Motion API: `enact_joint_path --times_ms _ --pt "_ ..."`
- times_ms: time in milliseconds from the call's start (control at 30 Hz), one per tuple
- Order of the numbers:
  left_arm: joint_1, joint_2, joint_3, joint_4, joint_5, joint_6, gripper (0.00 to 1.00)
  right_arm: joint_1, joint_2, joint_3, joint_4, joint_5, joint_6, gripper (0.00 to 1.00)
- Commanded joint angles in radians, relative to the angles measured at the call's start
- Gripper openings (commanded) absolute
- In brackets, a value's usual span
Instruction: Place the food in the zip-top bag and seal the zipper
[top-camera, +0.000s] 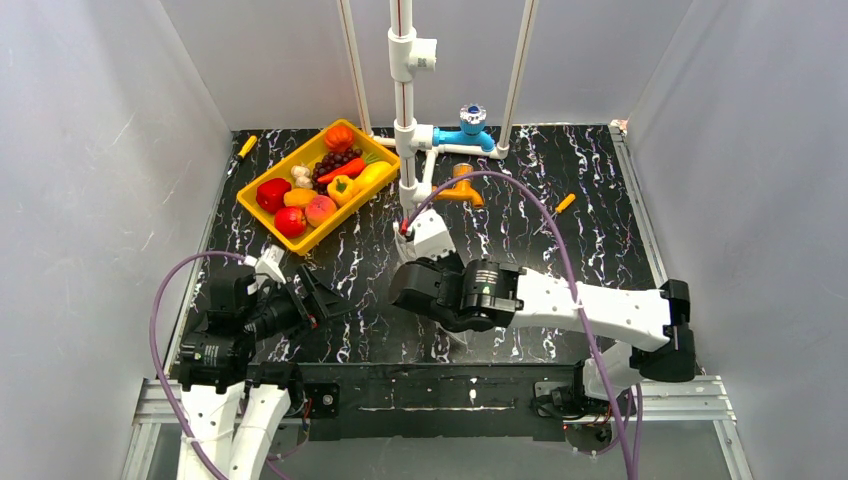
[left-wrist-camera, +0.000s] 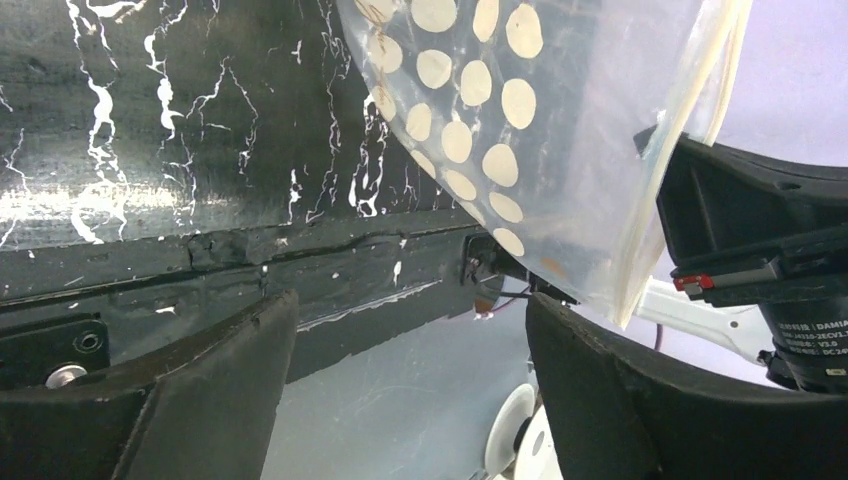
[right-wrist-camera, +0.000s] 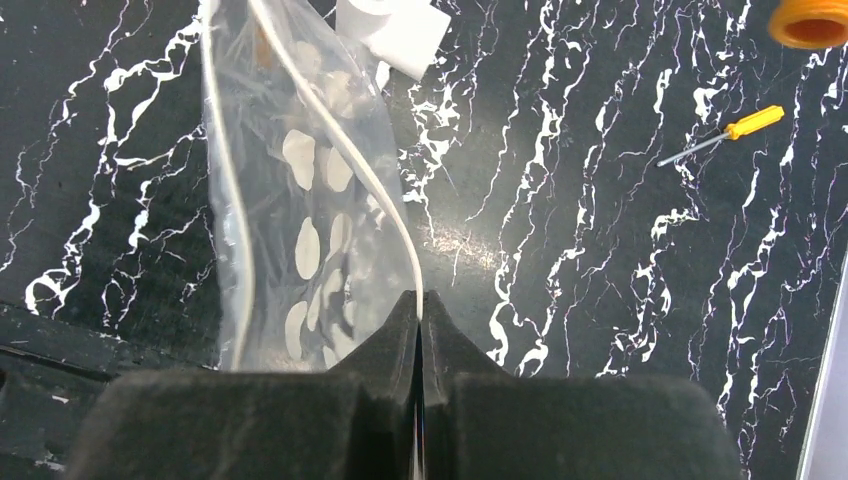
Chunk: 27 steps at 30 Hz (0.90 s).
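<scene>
All food (top-camera: 341, 188) sits in the yellow tray (top-camera: 268, 224) at the far left of the table (top-camera: 520, 200); none is in the bag. Top view: the left pincer (top-camera: 325, 295) is low on the left with jaws spread; the right arm's wrist hides its pincer and the bag barely shows. Left wrist view: both fingers (left-wrist-camera: 200, 380) stand wide apart, gripping nothing. The dotted bag (left-wrist-camera: 520, 130) hangs above them off the table's near edge, nearer the right-hand finger, apart from both. Right wrist view: the right pincer (right-wrist-camera: 420, 310) is clamped tight on one lip of the bag's mouth. Zipper (right-wrist-camera: 345, 150) unsealed, its two white lines gaping apart. A yellow-handled screwdriver (right-wrist-camera: 722, 135) lies well to the right.
</scene>
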Motion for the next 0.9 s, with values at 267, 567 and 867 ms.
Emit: enact_joint_path --times_ms 267,567,867 --pt "-0.003 0.039 0.003 0.16 0.003 -0.081 0.96 0.004 -0.256 -0.195 0.015 0.004 -0.03 0.01" --pt "-0.003 0.376 0.26 -0.059 -0.438 0.239 0.98 0.004 -0.444 -0.301 0.01 0.008 -0.041 0.01" --pt "0.007 0.688 0.359 0.135 -0.643 0.378 0.98 0.002 -0.448 -0.267 -0.024 0.096 -0.086 0.01"
